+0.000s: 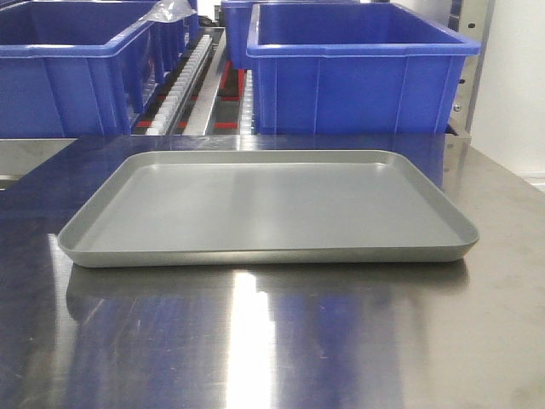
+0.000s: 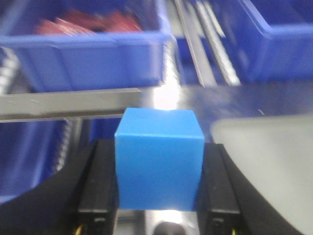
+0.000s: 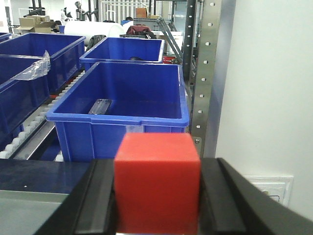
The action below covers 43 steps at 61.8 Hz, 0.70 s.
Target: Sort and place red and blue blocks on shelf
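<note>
In the left wrist view a bright blue block [image 2: 159, 164] fills the gap between two black fingers; my left gripper [image 2: 159, 196] is shut on it, held above the steel tabletop, left of the grey tray [image 2: 274, 161]. The right wrist view shows a red block [image 3: 157, 181] clamped the same way, my right gripper [image 3: 157, 205] shut on it. It faces a blue bin [image 3: 120, 105] on the shelf [image 3: 203, 73], a grey rack with bolt holes. Neither gripper nor block appears in the front view, where the grey tray [image 1: 264, 256] lies bare.
Large blue bins [image 1: 358, 68] stand on the shelf's white roller tracks [image 1: 192, 77] behind the steel tabletop [image 1: 272, 341]. One bin [image 2: 83, 44] in the left wrist view holds reddish items. A white wall [image 3: 269, 88] rises right of the shelf post.
</note>
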{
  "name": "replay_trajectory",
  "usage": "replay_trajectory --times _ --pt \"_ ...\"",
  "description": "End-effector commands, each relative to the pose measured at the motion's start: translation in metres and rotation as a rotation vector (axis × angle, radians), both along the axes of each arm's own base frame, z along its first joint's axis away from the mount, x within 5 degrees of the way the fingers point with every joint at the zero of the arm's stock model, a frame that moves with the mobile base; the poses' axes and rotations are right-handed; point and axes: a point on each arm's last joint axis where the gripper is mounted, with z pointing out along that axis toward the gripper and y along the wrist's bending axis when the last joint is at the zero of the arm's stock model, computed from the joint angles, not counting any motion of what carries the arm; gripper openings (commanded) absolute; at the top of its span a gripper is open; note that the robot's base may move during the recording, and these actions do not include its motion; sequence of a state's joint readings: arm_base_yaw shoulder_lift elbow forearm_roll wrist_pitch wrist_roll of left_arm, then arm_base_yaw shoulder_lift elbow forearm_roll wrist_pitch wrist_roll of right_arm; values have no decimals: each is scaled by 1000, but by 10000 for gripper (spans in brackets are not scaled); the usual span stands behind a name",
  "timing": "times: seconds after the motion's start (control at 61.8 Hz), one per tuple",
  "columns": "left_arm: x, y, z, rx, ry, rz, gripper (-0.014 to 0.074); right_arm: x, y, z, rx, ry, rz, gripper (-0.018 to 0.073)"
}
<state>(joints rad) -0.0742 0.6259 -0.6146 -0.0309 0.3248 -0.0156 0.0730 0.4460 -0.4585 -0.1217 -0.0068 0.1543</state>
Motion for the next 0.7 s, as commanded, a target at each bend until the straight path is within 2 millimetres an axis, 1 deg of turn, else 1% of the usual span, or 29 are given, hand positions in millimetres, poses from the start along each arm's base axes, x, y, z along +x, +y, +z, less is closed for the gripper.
replay_trajectory --times 0.0,0.113,0.226,0.34,0.679 --pt "-12 3 12 -42 -194 25 125 -2 0 17 0 -111 3 53" --pt "-24 5 -2 -46 -261 30 125 -2 0 17 0 -111 3 53" --pt "-32 5 -11 -51 -334 34 125 -2 0 17 0 -111 3 53" --pt "-38 6 -11 -56 -411 37 125 -2 0 17 0 -111 3 53" --pt "-39 6 -11 -56 -415 37 125 -2 0 17 0 -111 3 53"
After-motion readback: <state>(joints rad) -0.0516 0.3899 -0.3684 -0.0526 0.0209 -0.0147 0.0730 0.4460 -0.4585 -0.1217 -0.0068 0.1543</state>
